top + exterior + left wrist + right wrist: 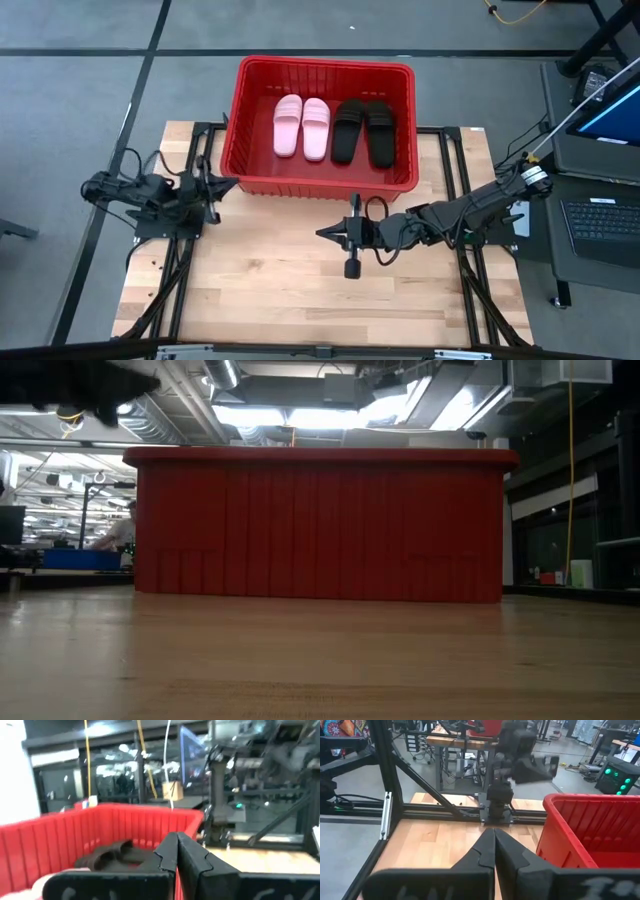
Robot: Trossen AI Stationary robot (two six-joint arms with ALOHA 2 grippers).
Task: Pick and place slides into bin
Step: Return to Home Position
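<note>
The red bin (320,125) stands at the table's far middle, with two pale pink slides (301,126) and two black slides (362,131) lying side by side on its floor. My left gripper (232,184) is shut and holds nothing, drawn back at the table's left by the bin's near left corner; its wrist view shows a black slide (112,857) inside the bin (100,832). My right gripper (322,233) is shut and holds nothing, above the table's middle, near side of the bin, pointing toward the left edge.
Bare wooden tabletop (300,290) spreads on the near side of the bin. Black frame rails (460,170) run along both table sides. A laptop (600,215) and screen sit off the right edge. The low view shows the bin's near wall (320,525).
</note>
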